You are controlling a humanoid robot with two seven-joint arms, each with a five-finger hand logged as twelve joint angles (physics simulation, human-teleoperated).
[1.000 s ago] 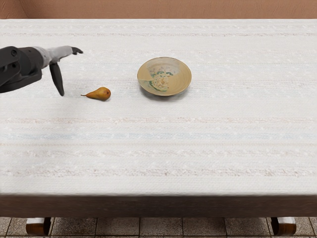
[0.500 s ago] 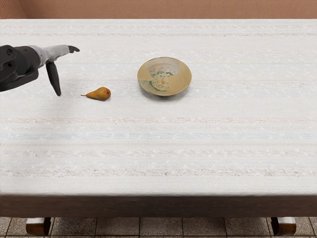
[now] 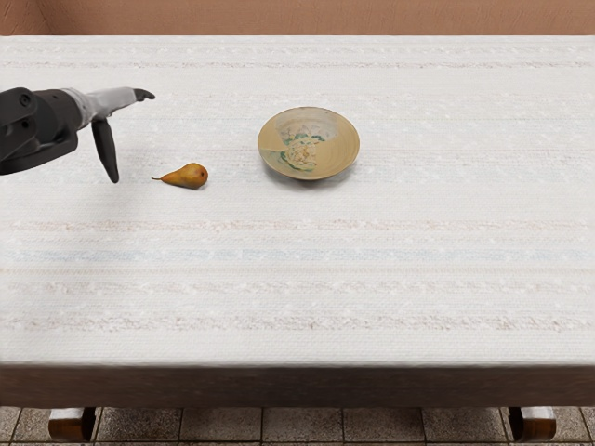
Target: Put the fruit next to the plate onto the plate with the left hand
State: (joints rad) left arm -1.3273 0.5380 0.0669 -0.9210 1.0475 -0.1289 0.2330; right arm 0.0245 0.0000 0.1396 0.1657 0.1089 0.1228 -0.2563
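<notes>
A small brown-orange pear (image 3: 187, 176) lies on its side on the white tablecloth, stem pointing left. To its right, a little farther back, sits a tan plate (image 3: 342, 144) with a green and white pattern in its middle; nothing is on it. My left hand (image 3: 116, 121) comes in from the left edge and hovers left of the pear, apart from it. Its fingers are spread: one stretches right, the dark thumb (image 3: 106, 150) hangs down. It holds nothing.
The table (image 3: 372, 279) is wide, covered by a pale cloth, with its front edge low in the picture. A brown wall runs behind it and tiled floor shows below.
The left hand drew back a little to the left half a second ago, then shifted right again to roughly where it began. Pear and plate have not moved.
</notes>
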